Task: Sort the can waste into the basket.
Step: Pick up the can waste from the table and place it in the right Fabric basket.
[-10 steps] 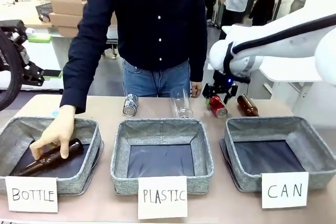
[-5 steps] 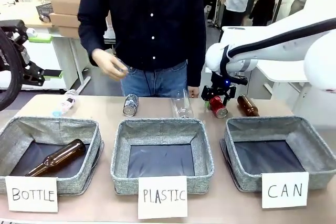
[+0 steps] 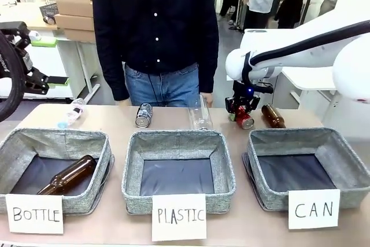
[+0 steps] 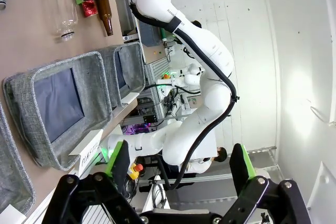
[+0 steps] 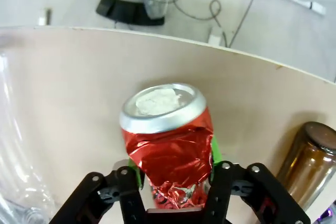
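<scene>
1 grey fabric rectangular basket (image 3: 267,192), white paper sign (image 3: 314,209) reading "CAN", at the near right of the table (image 3: 115,121). 1 left gripper (image 4: 178,157), fingers spread wide, grasping nothing. Beyond the basket: 1 red dented metal can (image 3: 243,118), right gripper (image 3: 241,110) clamped on its sides, green pads (image 5: 214,151) touching it. 1 brown glass bottle (image 3: 272,116) just beside. 1 dark blue and silver can (image 3: 143,115) lying further left, well apart.

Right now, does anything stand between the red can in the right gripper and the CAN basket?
Nothing visible does. The right gripper is closed on the red can, and the CAN basket lies just nearer the robot. The brown bottle lies beside the can, off that path.
</scene>
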`<state>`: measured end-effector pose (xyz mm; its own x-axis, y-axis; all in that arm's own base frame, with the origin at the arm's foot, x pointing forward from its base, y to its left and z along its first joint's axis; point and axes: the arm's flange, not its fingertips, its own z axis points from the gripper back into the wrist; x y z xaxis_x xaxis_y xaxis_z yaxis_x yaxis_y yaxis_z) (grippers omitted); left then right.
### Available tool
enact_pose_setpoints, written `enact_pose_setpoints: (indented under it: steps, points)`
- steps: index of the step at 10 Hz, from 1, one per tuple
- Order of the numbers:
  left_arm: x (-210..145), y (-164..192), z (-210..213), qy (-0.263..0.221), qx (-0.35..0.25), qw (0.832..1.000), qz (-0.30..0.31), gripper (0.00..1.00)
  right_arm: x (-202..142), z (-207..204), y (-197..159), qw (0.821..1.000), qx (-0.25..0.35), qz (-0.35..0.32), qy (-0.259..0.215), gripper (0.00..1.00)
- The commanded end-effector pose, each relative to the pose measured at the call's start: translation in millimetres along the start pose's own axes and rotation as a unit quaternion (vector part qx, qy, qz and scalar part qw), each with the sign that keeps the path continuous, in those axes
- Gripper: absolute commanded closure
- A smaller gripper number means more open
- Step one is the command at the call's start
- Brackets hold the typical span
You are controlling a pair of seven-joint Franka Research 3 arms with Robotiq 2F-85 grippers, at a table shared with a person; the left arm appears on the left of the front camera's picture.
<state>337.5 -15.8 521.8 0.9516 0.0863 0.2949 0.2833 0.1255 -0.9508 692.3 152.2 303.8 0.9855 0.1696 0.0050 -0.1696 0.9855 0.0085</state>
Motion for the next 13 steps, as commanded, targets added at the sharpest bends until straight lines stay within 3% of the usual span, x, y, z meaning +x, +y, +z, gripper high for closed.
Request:
enact_pose_setpoints:
  steps: [1, 5, 8, 9, 10, 11, 12, 13]
  points:
    - [1, -2, -2, -0.004, -0.014, 1.000, -0.012, 0.00, 7, 0, 2, 1.000, -0.023, -0.011, 0.006, 1.00]
    - [1, -2, -2, -0.004, -0.014, 1.000, -0.012, 0.00, 6, 4, -2, 0.999, -0.024, -0.028, 0.003, 1.00]
    - [1, -2, -2, -0.004, -0.014, 1.000, -0.012, 0.00, -4, 29, -7, 1.000, -0.002, -0.017, -0.008, 1.00]
    - [1, -2, -2, -0.004, -0.014, 1.000, -0.012, 0.00, -25, 65, -15, 1.000, 0.026, 0.001, -0.013, 1.00]
    - [1, -2, -2, -0.004, -0.014, 1.000, -0.012, 0.00, -69, 122, -34, 0.997, 0.077, 0.021, -0.019, 1.00]
    - [1, -2, -2, -0.004, -0.014, 1.000, -0.012, 0.00, -114, 158, -55, 0.994, 0.106, 0.031, 0.008, 1.00]
    - [1, -2, -2, -0.004, -0.014, 1.000, -0.012, 0.00, -155, 173, -75, 0.989, 0.138, 0.045, 0.026, 1.00]
    - [1, -2, -2, -0.004, -0.014, 1.000, -0.012, 0.00, -192, 178, -89, 0.981, 0.165, 0.100, 0.032, 1.00]
